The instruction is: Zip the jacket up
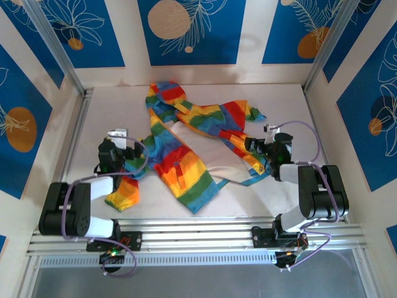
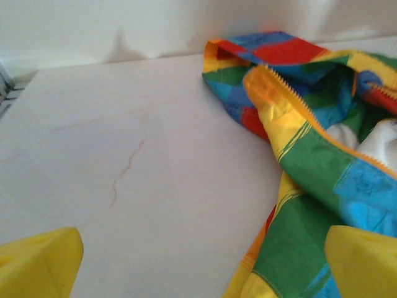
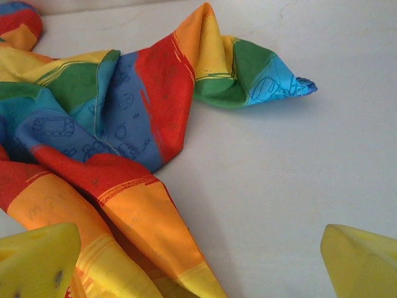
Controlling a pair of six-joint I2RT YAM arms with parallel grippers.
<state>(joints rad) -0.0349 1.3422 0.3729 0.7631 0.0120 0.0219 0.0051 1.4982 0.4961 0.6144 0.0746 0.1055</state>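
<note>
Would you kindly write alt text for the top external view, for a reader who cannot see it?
A crumpled rainbow-striped jacket lies unzipped on a white table, its white lining showing. The left gripper sits at the jacket's left edge and the right gripper at its right edge, both down near the fabric.
</note>
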